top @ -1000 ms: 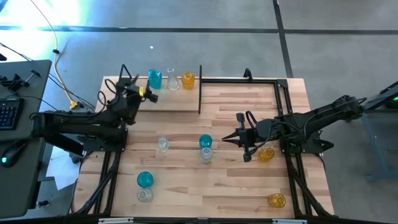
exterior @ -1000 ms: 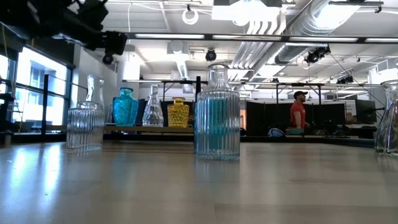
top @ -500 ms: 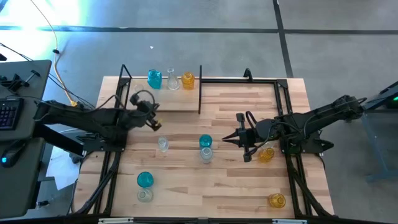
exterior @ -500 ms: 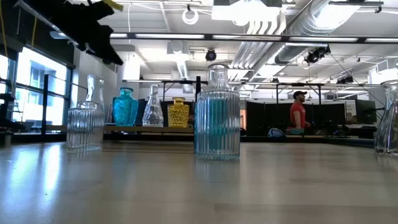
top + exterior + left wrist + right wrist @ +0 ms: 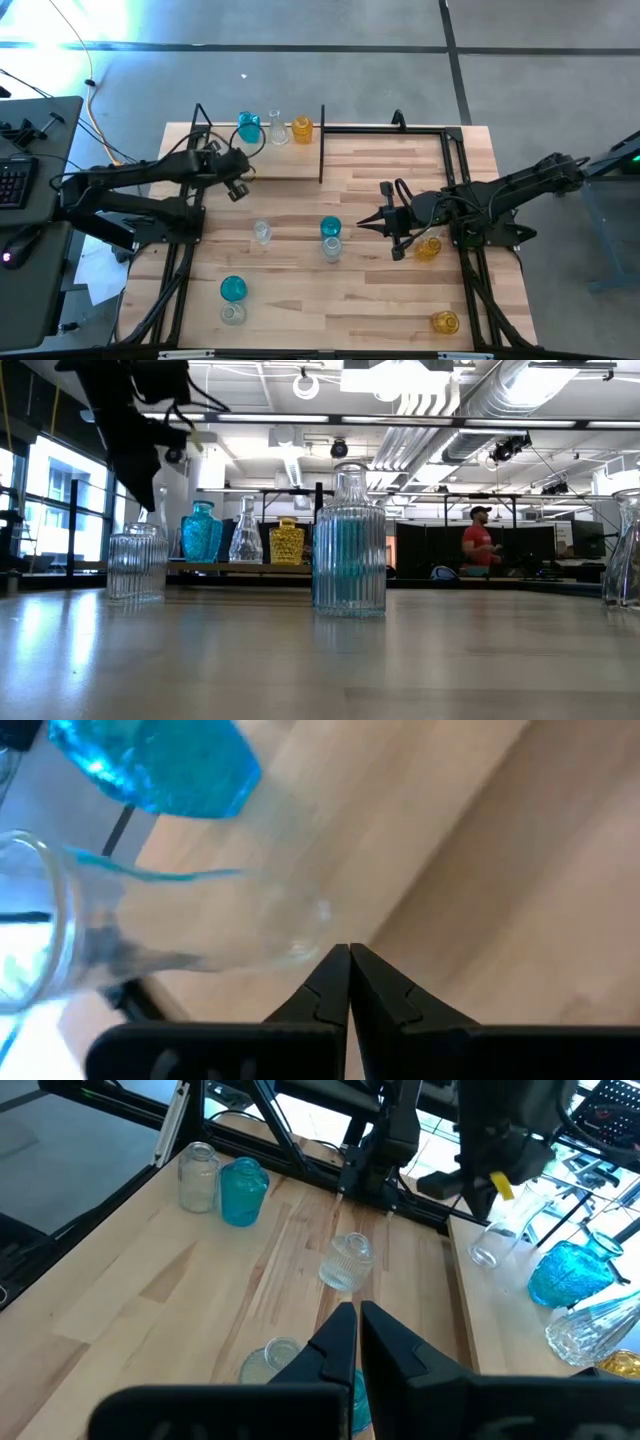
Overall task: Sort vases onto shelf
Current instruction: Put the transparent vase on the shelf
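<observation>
The shelf (image 5: 290,165) stands at the table's far left and bears a teal vase (image 5: 248,127), a clear vase (image 5: 277,130) and an amber vase (image 5: 302,128). A further clear vase (image 5: 492,1242) stands at the shelf's left end, under my left arm in the high view. My left gripper (image 5: 238,187) is shut and empty, pointing steeply down by the shelf's near edge, close to that vase (image 5: 150,935). My right gripper (image 5: 366,221) hangs shut and empty over mid-table, right of a teal vase (image 5: 330,228) and a clear vase (image 5: 331,249).
More vases stand on the tabletop: a clear one (image 5: 262,232), a teal one (image 5: 232,289) with a clear one (image 5: 232,314) at the near left, and two amber ones (image 5: 428,247) (image 5: 445,322) at the right. A black upright post (image 5: 322,145) ends the shelf. A person (image 5: 478,545) is far behind.
My left gripper has drawn back from the shelf's left end toward the table's near edge, and it has tipped from roughly level to pointing steeply down. The clear vase stays upright on the shelf. My right arm has kept still.
</observation>
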